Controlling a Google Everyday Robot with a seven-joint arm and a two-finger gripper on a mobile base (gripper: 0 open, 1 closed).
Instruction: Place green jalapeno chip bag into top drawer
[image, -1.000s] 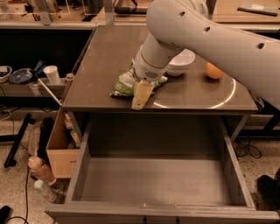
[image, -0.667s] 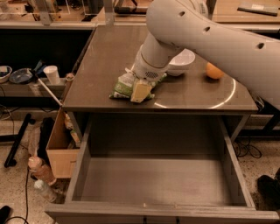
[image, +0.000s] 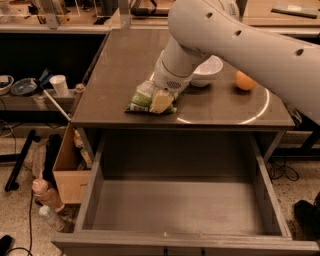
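1. Bag (image: 142, 97) is seen lying flat on the table (image: 125, 60), just beside the bowl (image: 210, 67), on the side nearer the drawer (image: 175, 207); it has not been lifted.
2. Gripper (image: 161, 101) is pictured low on the bag, in front of the bowl. Over the past second its pale tip has been drawn back from the bag's front edge toward the bag's middle and brought lower.
3. The jaws are closing on the bag.
4. No shift of the bag has been recorded over that second: it is found at the same spot beside the bowl, but its crumpled outline has changed.
5. Drawer is shown pulled fully open, below and forward of the bowl, with the bag not yet in it.
6. The small descent is read as the end of the approach, so the grasp is judged to be the step in hand. The lift, the carry forward from the bowl and the release over the drawer are all judged still to be done.
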